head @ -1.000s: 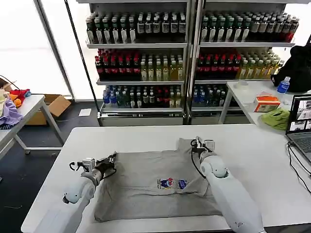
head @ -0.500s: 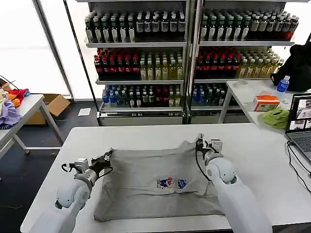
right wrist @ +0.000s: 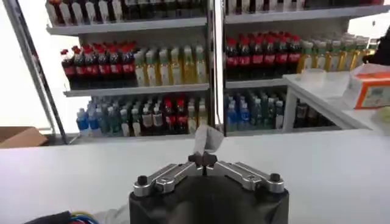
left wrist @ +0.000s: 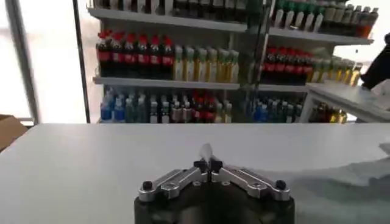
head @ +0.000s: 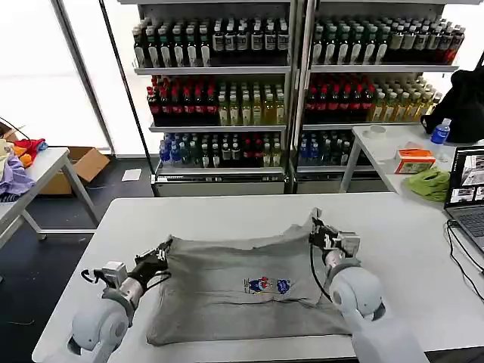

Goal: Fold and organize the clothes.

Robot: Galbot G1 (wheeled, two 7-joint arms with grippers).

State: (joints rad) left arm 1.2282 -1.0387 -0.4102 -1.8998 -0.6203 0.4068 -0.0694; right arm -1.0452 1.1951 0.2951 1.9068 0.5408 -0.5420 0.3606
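A light grey shirt [head: 242,287] with a small multicoloured chest print lies spread on the white table [head: 227,212]. My left gripper [head: 161,252] is shut on the shirt's far left corner, a sliver of grey cloth [left wrist: 206,151] sticking out between its fingertips [left wrist: 208,164]. My right gripper [head: 316,225] is shut on the far right corner, lifted a little off the table, with a grey tuft [right wrist: 207,139] standing above its closed tips [right wrist: 203,160]. The far edge of the shirt hangs slack between the two grippers.
Shelves of bottled drinks [head: 287,91] stand behind the table. A side table at the right holds a laptop [head: 467,189], a lime-green cloth [head: 429,184] and an orange box [head: 414,160]. Coloured garments [head: 13,162] lie on a table at the left.
Both grippers have moved mainly upward, lifting the shirt's far edge in a slack curve between them.
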